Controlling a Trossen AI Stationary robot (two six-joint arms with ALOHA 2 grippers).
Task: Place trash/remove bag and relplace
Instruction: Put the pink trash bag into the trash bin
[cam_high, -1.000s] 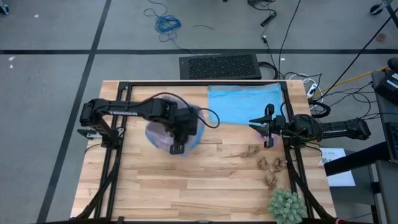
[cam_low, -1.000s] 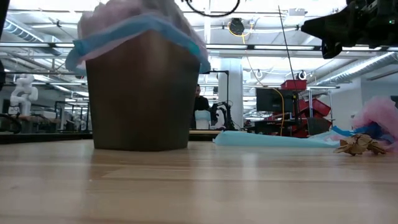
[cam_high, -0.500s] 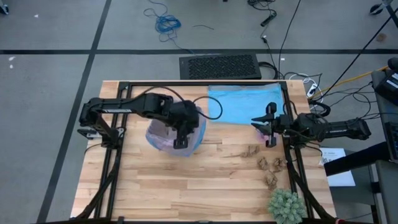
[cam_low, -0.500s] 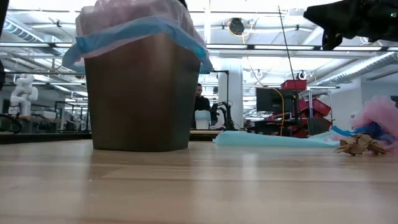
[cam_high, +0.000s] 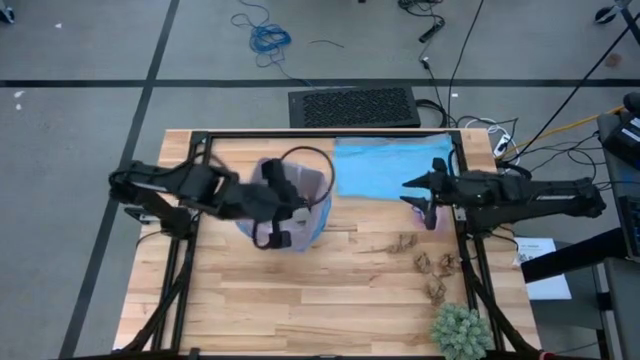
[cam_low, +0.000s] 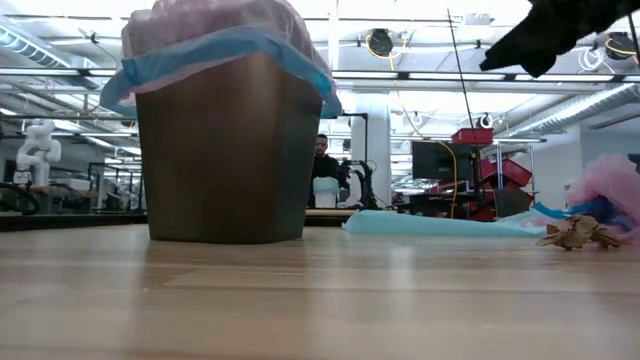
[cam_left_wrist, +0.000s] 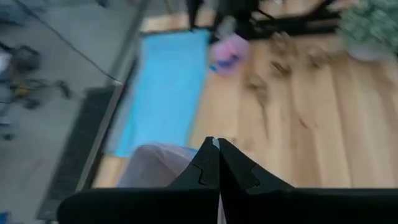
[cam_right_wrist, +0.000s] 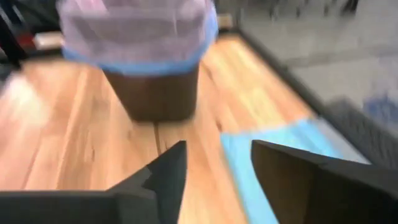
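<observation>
Since a second ago your left hand (cam_high: 262, 238) has risen, clenched on nothing, and now hangs high above the bin, likely clearing the opening. Your right hand (cam_high: 432, 205) has spread its fingers (cam_right_wrist: 168, 171) and holds nothing, above the blue bag (cam_high: 385, 168) beside the bin. The bag (cam_low: 205, 22) lines the bin; the trash (cam_high: 430, 262) lies on the bench (cam_high: 330, 300), well apart from the bin.

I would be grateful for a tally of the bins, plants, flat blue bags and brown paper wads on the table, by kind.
Bin: 1
Plant: 1
Flat blue bag: 1
Brown paper wads: about 5; they are small, so the count is rough
Total: about 8
</observation>
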